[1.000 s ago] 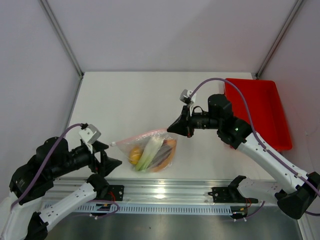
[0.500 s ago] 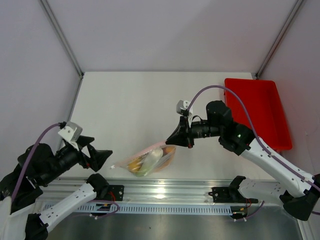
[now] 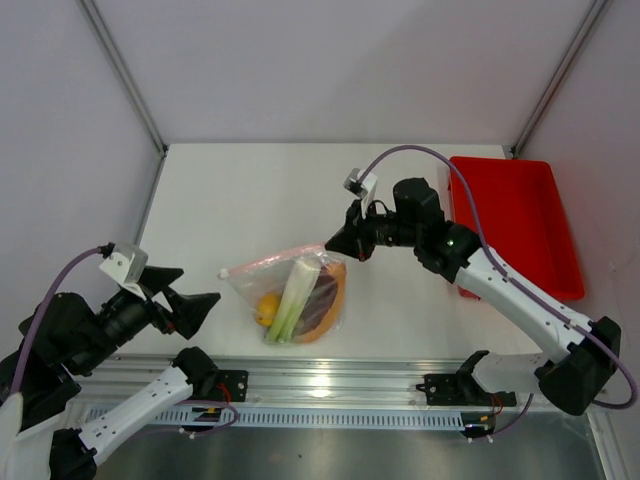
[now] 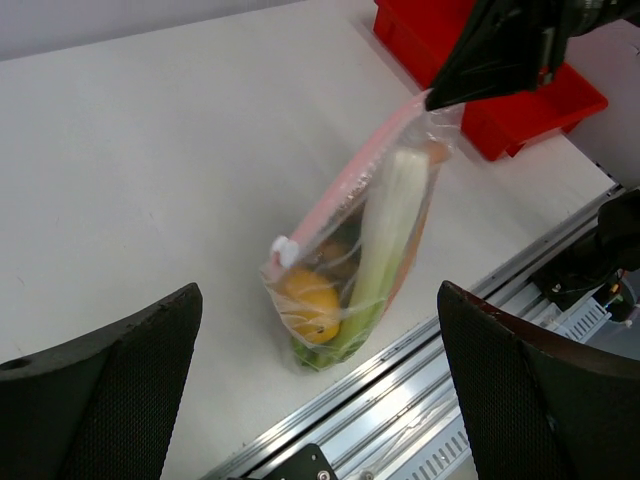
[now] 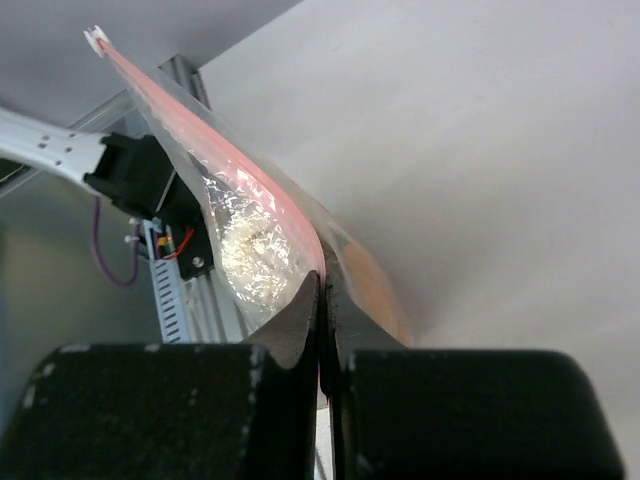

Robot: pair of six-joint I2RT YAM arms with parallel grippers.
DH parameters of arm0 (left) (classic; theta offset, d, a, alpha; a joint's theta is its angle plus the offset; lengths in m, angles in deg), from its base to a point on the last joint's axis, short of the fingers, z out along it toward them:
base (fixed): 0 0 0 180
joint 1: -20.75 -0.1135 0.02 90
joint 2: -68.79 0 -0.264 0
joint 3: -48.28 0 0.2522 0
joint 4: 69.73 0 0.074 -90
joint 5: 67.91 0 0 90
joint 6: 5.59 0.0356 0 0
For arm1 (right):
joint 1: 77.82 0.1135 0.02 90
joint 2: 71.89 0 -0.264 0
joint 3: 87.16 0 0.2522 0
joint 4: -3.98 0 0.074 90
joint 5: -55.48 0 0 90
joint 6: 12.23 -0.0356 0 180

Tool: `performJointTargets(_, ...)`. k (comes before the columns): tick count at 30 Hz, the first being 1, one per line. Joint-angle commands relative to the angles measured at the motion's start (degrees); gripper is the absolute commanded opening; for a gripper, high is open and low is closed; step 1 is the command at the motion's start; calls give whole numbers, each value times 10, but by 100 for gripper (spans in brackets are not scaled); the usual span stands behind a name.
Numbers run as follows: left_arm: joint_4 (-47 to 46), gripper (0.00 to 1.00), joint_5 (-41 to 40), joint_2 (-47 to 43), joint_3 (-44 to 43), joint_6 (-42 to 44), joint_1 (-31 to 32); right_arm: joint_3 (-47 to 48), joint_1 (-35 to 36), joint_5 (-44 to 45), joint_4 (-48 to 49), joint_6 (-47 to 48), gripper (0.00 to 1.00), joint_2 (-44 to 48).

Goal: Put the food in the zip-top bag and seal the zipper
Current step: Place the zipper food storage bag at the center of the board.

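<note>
The clear zip-top bag [image 3: 295, 295] holds the food: a yellow lemon [image 3: 267, 308], a green-white leek stalk [image 3: 293, 300], an orange slice [image 3: 335, 295] and a dark red piece [image 3: 320, 298]. Its pinkish zipper [image 3: 275, 262] runs along the top edge. My right gripper [image 3: 330, 246] is shut on the zipper's right end and holds that corner up. In the right wrist view the jaws [image 5: 320, 290] pinch the strip [image 5: 220, 150]. My left gripper [image 3: 198, 287] is open and empty, left of the bag. In the left wrist view [image 4: 320, 290] the bag [image 4: 350, 240] hangs ahead of it.
A red tray [image 3: 515, 225] stands at the right of the table, also in the left wrist view [image 4: 500, 110]. A metal rail [image 3: 330, 380] runs along the near edge, just in front of the bag. White walls enclose the table.
My right gripper has moved back with the zipper end, so the bag hangs more upright. My left gripper has drawn back to the left, away from the bag.
</note>
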Motion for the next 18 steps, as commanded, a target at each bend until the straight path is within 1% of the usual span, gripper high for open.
performJointTargets(1, -34, 99, 12, -2, -6, -9, -4, 51, -24, 12, 42, -18, 0, -46)
performJointTargets(6, -43, 99, 34, -6, 6, -14, -3, 101, -59, 12, 59, -28, 0, -119)
performJointTargets(9, -42, 100, 36, -11, 12, -16, -4, 121, -85, 5, 88, -38, 0, -158)
performJointTargets(13, -38, 99, 37, -19, 18, -16, -3, 157, -123, -28, 113, -57, 0, -213)
performJointTargets(15, -34, 99, 36, -22, 19, -16, -4, 184, -144, -54, 117, -62, 0, -254)
performJointTargets(17, -31, 99, 32, -24, 19, -15, -3, 190, -157, -74, 141, -67, 0, -278)
performJointTargets(18, -29, 99, 31, -24, 19, -15, -4, 199, -164, -82, 147, -70, 0, -304)
